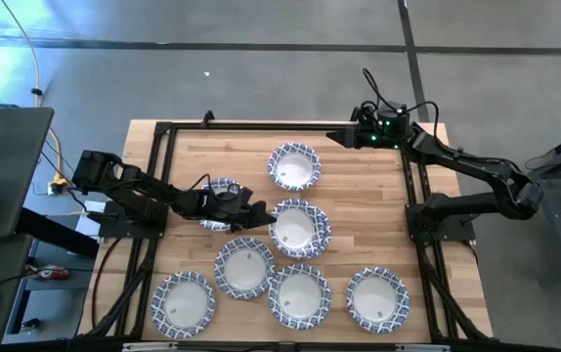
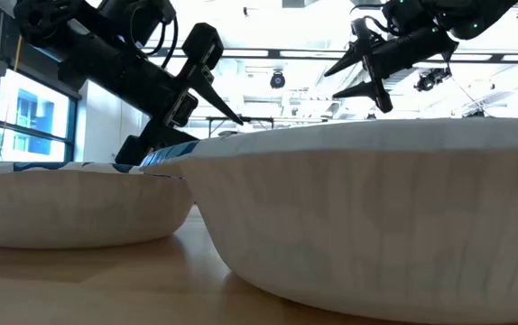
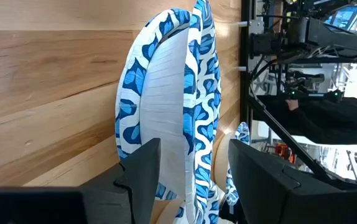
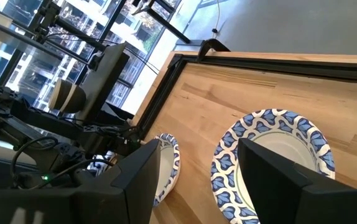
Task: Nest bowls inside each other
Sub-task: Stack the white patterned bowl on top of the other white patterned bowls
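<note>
A bowl [image 1: 224, 191] is between the half-open left gripper's [image 1: 258, 217] fingers; the next bowl [image 1: 298, 228], just ahead, needs grasping.

The right gripper [image 1: 334, 137] is being held half open, empty.

Wooden table [image 1: 359, 244] under me, black frame rails [image 1: 163, 127] around its edges. Grey floor [image 1: 261, 68] beyond. Yellow cable [image 1: 26, 49] trailing off to my left. Windows [image 4: 91, 18] across room.

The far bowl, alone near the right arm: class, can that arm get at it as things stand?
Probably yes. The right gripper hovers just beyond the far bowl, jaws open, with bare table around it and the left gripper busy elsewhere.
</note>
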Controlling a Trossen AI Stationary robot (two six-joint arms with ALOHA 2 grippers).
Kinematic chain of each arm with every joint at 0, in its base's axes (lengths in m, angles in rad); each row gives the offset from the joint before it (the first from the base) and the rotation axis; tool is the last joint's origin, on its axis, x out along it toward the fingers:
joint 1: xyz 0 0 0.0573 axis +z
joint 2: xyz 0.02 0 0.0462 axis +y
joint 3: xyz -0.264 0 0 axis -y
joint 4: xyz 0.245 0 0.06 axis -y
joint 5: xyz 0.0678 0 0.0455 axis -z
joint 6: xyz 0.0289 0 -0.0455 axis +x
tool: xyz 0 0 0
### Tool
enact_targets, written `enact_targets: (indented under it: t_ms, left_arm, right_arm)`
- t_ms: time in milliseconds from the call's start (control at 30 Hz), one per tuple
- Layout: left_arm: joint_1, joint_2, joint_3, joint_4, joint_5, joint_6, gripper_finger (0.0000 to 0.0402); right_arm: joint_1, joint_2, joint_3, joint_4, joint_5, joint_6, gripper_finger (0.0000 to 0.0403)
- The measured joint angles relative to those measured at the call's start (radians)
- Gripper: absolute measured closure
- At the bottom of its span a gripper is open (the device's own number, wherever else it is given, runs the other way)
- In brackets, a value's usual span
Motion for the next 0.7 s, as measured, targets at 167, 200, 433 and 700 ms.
enact_targets:
  t_ms: [167, 200, 433, 700]
  left_arm:
    - [0.0, 0.0, 0.0, 0.0, 0.001, 0.006, 0.0231]
    - [0.0, 0.0, 0.0, 0.0, 0.003, 0.01, 0.0234]
    - [0.006, 0.0, 0.0, 0.0, 0.025, 0.03, 0.0248]
    - [0.006, -0.001, 0.0, 0.0, 0.024, 0.041, 0.0283]
  right_arm:
    - [0.0, 0.0, 0.0, 0.0, 0.0, 0.0, 0.0195]
    - [0.0, 0.0, 0.0, 0.0, 0.0, 0.0, 0.0195]
    - [0.019, 0.0, 0.0, 0.0, 0.0, -0.01, 0.0195]
    - [0.025, 0.0, 0.0, 0.0, 0.0, -0.015, 0.0195]
